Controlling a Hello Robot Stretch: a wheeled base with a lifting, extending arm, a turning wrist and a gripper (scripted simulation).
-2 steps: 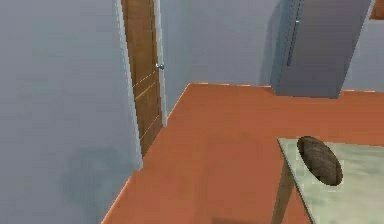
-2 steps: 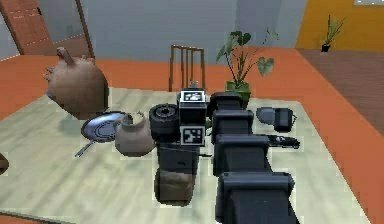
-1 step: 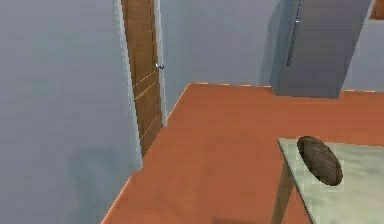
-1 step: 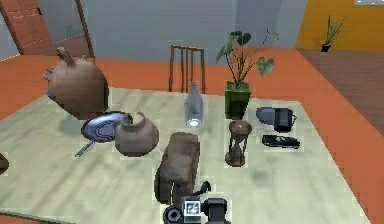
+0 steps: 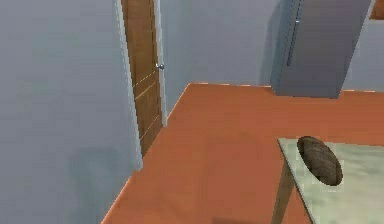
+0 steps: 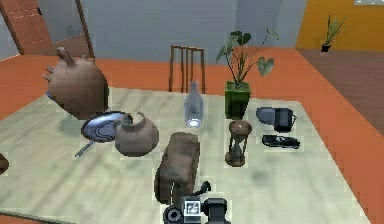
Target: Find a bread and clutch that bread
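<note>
At the arm side view's bottom centre, the gripper (image 6: pixel 188 203) shows by a brown rectangular bread loaf (image 6: pixel 180 160) lying on the pale marbled table (image 6: pixel 50 175); I cannot tell whether it holds anything.

1. Item: bread (image 6: pixel 178 165). One loaf, brown, oblong and boxy, with rounded upper edges. The top face is a lighter tan-brown; the side faces and the near end are darker.

2. Pose: the loaf lies flat on the pale bench (image 6: pixel 60 150). Its long axis runs near to far, and the far end is angled slightly to the right.

3. Location: middle of the bench, close to the near edge. A round brown pot (image 6: pixel 135 135) stands just to its far left. An hourglass-shaped stand (image 6: pixel 238 142) is to its right. A clear glass bottle (image 6: pixel 194 105) stands beyond it.

4. Relation to my gripper (image 6: pixel 205 203): the near end of the loaf lies at the gripper. I cannot tell whether they touch.
</note>
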